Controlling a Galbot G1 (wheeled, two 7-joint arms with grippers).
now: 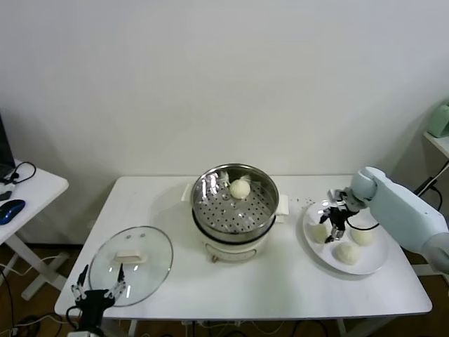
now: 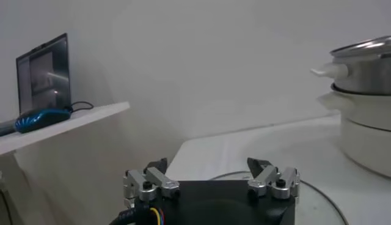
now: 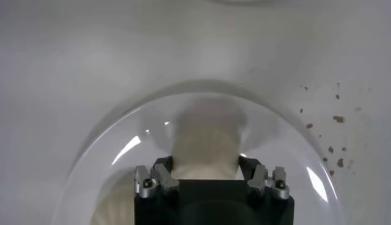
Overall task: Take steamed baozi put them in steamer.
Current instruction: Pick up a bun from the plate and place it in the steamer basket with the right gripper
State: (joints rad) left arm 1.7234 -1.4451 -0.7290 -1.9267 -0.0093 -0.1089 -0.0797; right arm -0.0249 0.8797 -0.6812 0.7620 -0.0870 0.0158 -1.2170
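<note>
The steamer [image 1: 235, 207], a shiny steel pot on a cream-white base, stands mid-table with one baozi [image 1: 240, 188] on its perforated tray. Three more cream-white baozi lie on the white plate [image 1: 313, 254] at the right. My right gripper [image 1: 334, 226] reaches down onto the plate and is shut on the left baozi [image 1: 319, 232]. In the right wrist view that baozi [image 3: 204, 143] fills the gap, with both fingers [image 3: 164, 171] pressed on its sides. The other two baozi [image 1: 346, 252] [image 1: 363, 235] lie free. My left gripper [image 1: 98, 289] hangs open at the front left.
A round glass lid [image 1: 131, 256] lies at the front left, just beyond my left gripper [image 2: 208, 166]. Dark crumbs [image 3: 333, 119] dot the table between plate and steamer. A side desk [image 2: 67, 119] with a blue mouse and a laptop stands to the left.
</note>
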